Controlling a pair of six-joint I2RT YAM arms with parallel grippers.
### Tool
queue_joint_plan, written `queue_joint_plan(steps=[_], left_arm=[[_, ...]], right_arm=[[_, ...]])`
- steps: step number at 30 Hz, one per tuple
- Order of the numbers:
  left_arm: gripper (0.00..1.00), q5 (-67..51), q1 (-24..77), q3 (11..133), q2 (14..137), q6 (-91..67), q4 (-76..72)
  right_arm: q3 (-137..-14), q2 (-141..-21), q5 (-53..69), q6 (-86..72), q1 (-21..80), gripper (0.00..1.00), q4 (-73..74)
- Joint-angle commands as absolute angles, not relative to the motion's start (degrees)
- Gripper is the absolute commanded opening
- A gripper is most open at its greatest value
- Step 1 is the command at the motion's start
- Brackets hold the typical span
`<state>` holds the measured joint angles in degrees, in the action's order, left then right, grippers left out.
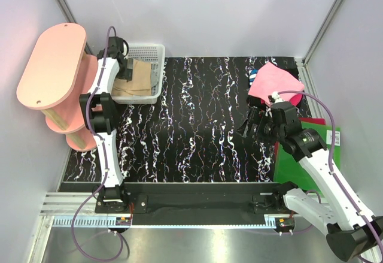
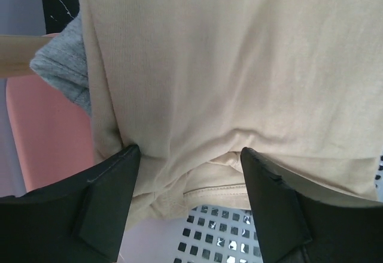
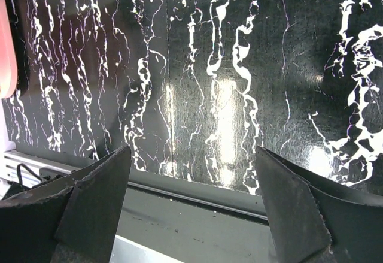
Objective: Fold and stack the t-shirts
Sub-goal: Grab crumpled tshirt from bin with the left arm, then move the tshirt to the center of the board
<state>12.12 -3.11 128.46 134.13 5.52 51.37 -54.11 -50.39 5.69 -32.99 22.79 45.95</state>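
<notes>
Pickup looks to be the step in hand. The left gripper [image 2: 188,155] hangs over the white mesh basket [image 1: 152,51] at the far left corner of the table [image 1: 191,131]; its jaws stand apart, straddling a raised ridge of the tan t-shirt [image 2: 227,65]; the cloth seems to brush the inside of one finger, but I see nothing pinched yet. The tan shirt lies rumpled in the basket; a grey t-shirt [image 2: 63,62] peeks out just beside it, and I cannot tell which lies over which. The pink t-shirt [image 1: 272,83] rests at the far right of the table, near the right gripper [image 3: 191,155]; that one hovers above bare tabletop, jaws wide, holding nothing.

By my reckoning the job is well under way, though the tan shirt is not yet out of the basket. The next move calls for the left jaws to close on that ridge alone, without catching the grey cloth; then a lift high enough to clear the basket wall, and a carry to the open middle, where the right arm can take a second edge.
</notes>
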Motion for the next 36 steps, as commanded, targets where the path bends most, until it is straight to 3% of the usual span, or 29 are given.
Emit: queue_joint_plan(steps=[1, 4, 5, 6, 7, 14, 20, 27, 36], left_arm=[[0.66, 15.21, -3.52, 128.32, 135.53, 6.06, 48.87], [0.46, 15.38, -3.52, 127.80, 135.70, 6.85, 48.78], [0.20, 15.73, -3.52, 127.71, 135.70, 7.20, 48.87], [0.07, 15.99, -3.52, 127.36, 135.44, 7.29, 48.87], [0.00, 16.17, -3.52, 127.01, 135.18, 7.56, 48.87], [0.00, 8.18, -0.71, 122.96, 123.33, 8.87, 50.44], [0.00, 5.89, 14.11, 124.45, 102.44, 14.06, 53.26], [0.00, 1.33, 24.34, 128.15, 88.96, 17.48, 57.82], [0.00, -5.96, 39.46, 114.97, 77.61, 20.22, 67.48]], right_arm=[[-53.00, -48.08, 7.12, -33.75, 23.29, 0.91, 45.26], [-52.47, -47.46, 7.47, -34.10, 23.29, 0.89, 45.18], [-52.21, -47.29, 7.47, -34.36, 23.29, 0.88, 45.26], [-52.12, -47.02, 7.56, -34.37, 23.29, 0.87, 45.09], [-51.77, -46.93, 7.73, -34.37, 23.29, 0.86, 45.17], [-51.15, -46.05, 8.70, -34.45, 23.29, 0.79, 44.30], [-50.89, -45.27, 9.32, -33.66, 23.20, 0.73, 43.68], [-50.97, -43.24, 8.79, -33.05, 23.38, 0.70, 44.30], [-51.68, -41.66, 7.65, -33.31, 23.29, 0.67, 45.53]])
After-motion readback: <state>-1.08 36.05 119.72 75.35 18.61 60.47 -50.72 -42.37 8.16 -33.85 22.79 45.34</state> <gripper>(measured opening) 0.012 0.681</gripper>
